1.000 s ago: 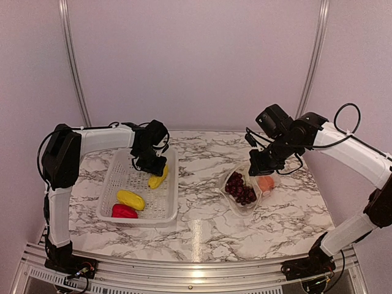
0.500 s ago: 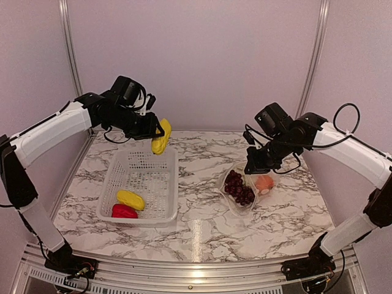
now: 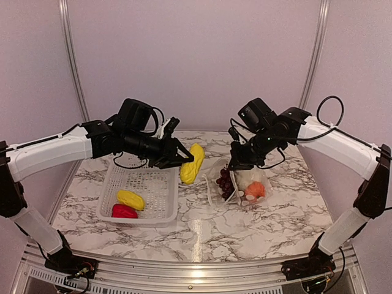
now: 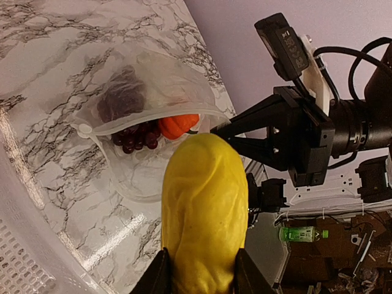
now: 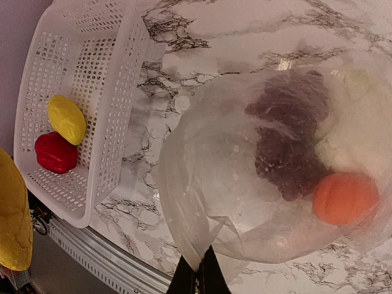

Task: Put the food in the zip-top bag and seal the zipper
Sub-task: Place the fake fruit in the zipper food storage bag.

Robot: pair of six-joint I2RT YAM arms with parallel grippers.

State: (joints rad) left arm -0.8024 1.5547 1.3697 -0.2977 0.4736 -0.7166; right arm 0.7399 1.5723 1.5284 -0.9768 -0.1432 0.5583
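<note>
A yellow piece (image 3: 192,163) hangs beside the clear bag (image 5: 208,196) containing grapes (image 5: 285,153).

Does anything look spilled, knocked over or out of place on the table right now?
Nothing stands out. The basket sits upright, the right gripper holds the zip-top bag with grapes inside, and the left gripper holds a yellow banana-like piece.

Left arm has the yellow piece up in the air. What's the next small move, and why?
Probably ease it right and down into the zip-top bag: the left jaws grip the yellow piece just short of the mouth, which the right jaws pinch open; grapes and orange fruit are inside.
</note>
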